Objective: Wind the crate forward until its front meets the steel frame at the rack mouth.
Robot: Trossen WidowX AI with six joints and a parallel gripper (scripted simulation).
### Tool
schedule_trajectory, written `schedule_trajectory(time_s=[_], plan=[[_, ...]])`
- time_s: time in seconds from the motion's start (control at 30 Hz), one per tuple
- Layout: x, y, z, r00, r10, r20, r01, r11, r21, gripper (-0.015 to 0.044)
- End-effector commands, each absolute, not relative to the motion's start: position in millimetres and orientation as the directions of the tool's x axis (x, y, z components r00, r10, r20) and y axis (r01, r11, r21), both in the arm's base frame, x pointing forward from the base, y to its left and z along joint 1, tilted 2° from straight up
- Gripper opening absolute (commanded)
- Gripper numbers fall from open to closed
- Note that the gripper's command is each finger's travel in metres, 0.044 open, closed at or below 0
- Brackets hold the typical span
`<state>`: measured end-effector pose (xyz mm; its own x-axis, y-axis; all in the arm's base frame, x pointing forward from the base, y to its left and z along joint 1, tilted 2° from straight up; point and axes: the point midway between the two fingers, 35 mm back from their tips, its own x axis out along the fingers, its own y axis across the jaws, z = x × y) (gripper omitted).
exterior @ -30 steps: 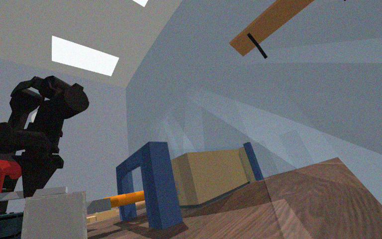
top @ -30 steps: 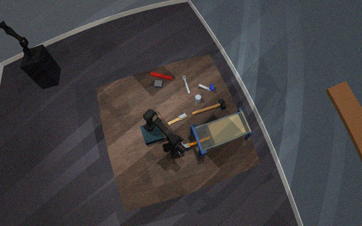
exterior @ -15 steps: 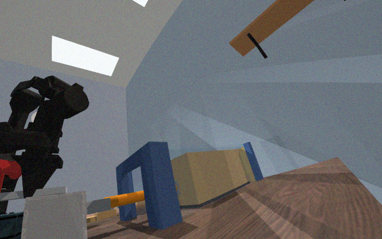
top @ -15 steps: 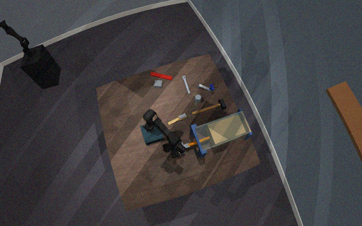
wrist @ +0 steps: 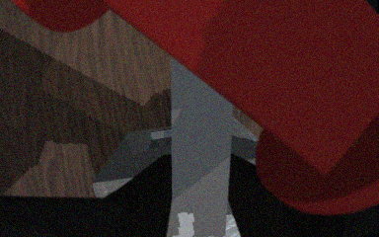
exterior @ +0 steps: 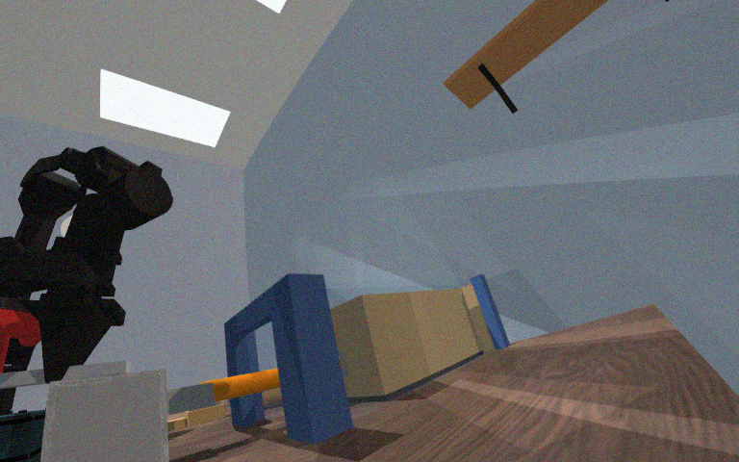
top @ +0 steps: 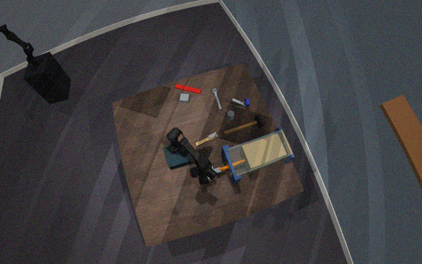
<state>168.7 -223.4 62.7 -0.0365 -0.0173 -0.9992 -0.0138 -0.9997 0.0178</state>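
The tan crate [top: 264, 150] [exterior: 414, 343] sits flat inside the clear-panelled cubby, set back from the blue steel frame [top: 231, 161] [exterior: 308, 348] at its mouth. An orange strap [top: 228, 166] [exterior: 244, 382] runs through the frame between the crate and the grey winch [exterior: 106, 417] [wrist: 115, 158]. My gripper [top: 211, 176] [exterior: 52, 375] [wrist: 197, 163] is at the winch, shut on the grey shaft of the winch handle [exterior: 18, 323] [wrist: 276, 89], whose red parts cross the wrist view. The key's lower end and the winch's round hole are hidden.
A mallet [top: 242, 126], a grey cylinder [top: 230, 114], a wooden-handled tool [top: 203, 140], a wrench [top: 217, 99], a blue-headed tool [top: 246, 102], a red bar [top: 188, 88] and a grey block [top: 184, 97] lie on the bench. The dark teal arm base [top: 177, 161] stands beside the winch.
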Motion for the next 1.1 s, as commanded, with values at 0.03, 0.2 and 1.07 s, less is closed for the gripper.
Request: schedule_trajectory(time_s=[0.03,0.2,1.07], plan=[[169.0,-222.0,58.6,-0.039,-0.008,-0.999,-0.036,-0.999,0.010,0.0000],[169.3,-219.4,58.8,-0.038,-0.003,-0.999,-0.099,-0.995,0.007,0.0000],[169.2,-219.5,58.8,-0.038,-0.003,-0.999,-0.101,-0.995,0.007,0.0000]])
